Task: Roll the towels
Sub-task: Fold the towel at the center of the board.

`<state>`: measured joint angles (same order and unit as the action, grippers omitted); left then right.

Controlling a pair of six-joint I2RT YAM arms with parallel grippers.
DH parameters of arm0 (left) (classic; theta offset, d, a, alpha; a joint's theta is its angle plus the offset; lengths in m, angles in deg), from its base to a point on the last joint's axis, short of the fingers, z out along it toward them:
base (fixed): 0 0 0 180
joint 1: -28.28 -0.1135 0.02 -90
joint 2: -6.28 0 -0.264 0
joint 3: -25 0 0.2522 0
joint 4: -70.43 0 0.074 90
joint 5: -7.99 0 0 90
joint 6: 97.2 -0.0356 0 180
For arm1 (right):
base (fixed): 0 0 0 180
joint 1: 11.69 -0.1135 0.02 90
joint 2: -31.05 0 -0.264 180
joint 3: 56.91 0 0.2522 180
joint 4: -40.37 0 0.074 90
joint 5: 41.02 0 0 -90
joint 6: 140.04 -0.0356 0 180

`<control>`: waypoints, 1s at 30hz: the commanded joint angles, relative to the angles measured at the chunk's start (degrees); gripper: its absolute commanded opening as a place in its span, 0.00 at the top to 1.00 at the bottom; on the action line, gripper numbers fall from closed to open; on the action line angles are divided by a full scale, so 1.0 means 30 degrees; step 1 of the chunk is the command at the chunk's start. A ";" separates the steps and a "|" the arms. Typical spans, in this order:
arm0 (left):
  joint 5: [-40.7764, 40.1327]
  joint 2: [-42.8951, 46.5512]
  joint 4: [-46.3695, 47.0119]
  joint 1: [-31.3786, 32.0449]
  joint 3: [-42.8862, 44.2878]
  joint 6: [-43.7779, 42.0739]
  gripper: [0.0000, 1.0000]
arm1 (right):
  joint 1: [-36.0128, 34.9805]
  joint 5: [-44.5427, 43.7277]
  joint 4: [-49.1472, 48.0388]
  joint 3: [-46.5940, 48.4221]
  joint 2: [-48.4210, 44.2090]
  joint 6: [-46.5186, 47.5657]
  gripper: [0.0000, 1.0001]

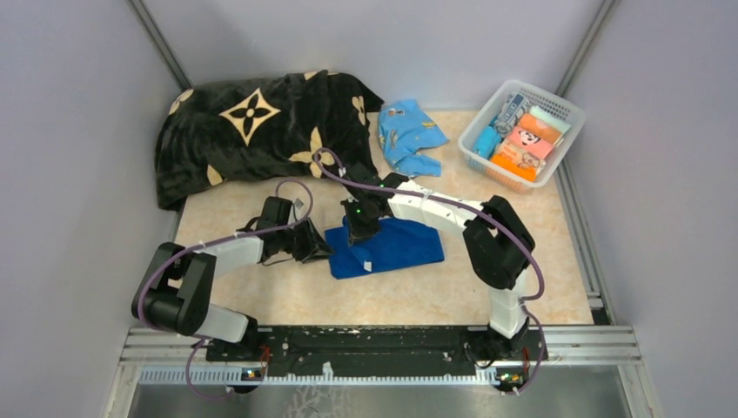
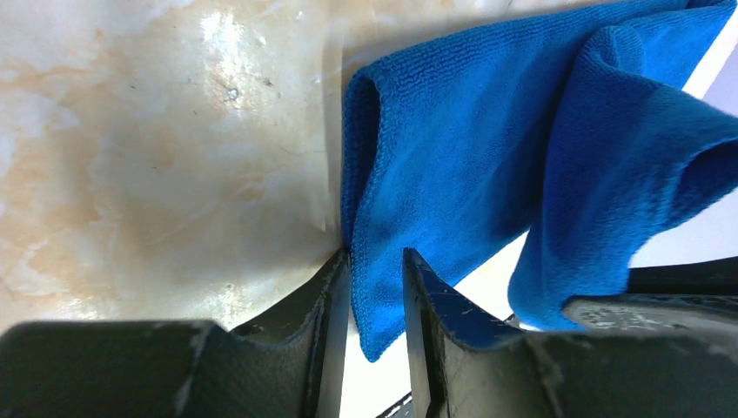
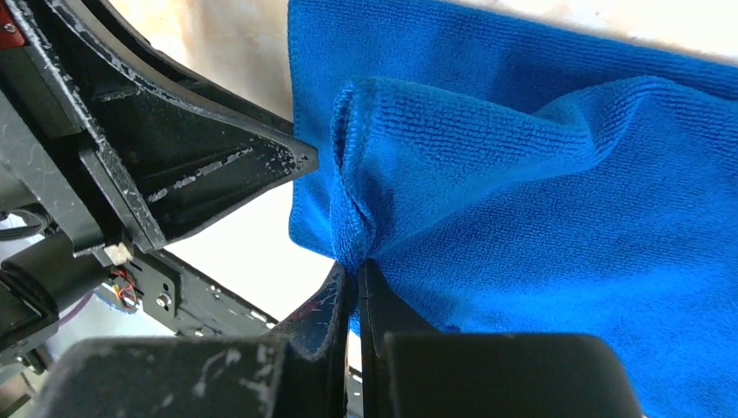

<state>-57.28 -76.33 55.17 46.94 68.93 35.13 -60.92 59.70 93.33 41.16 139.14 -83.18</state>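
The royal-blue towel (image 1: 396, 248) lies folded at the table's middle. My right gripper (image 1: 361, 228) is over its left part, shut on a pinched-up fold of the cloth (image 3: 540, 174), with the fingertips together (image 3: 357, 266). My left gripper (image 1: 320, 248) is at the towel's left edge. In the left wrist view its jaws (image 2: 376, 254) stand a narrow gap apart, with a hanging corner of the blue towel (image 2: 452, 139) between them. A crumpled turquoise towel (image 1: 409, 135) lies at the back, apart from both grippers.
A black blanket with cream flower motifs (image 1: 261, 131) is heaped at the back left. A white basket (image 1: 557, 104) holding several rolled cloths stands at the back right. The table has a beige marbled top (image 1: 261, 296).
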 commanded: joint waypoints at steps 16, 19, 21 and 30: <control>-0.1163 -0.0446 -0.0180 0.0743 -0.0666 -0.0082 0.68 | -0.0729 0.0677 -0.1816 0.1478 0.2065 -0.2087 1.00; -0.1292 -0.0435 -0.0246 0.0821 -0.0716 -0.0075 0.69 | -0.0735 0.0971 -0.2297 0.1398 0.2084 -0.2469 1.00; -0.1350 -0.0443 -0.0240 0.0875 -0.0737 -0.0061 0.70 | -0.0728 0.1051 -0.2540 0.1418 0.2009 -0.2608 1.00; -0.1627 -0.0472 -0.0292 0.1057 -0.0703 -0.0040 0.74 | -0.0733 0.1367 -0.3407 0.0904 0.1928 -0.3179 1.00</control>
<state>-58.87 -76.55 56.61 49.27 68.39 35.69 -62.32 62.04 87.54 43.22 145.26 -90.83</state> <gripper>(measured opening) 0.265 0.020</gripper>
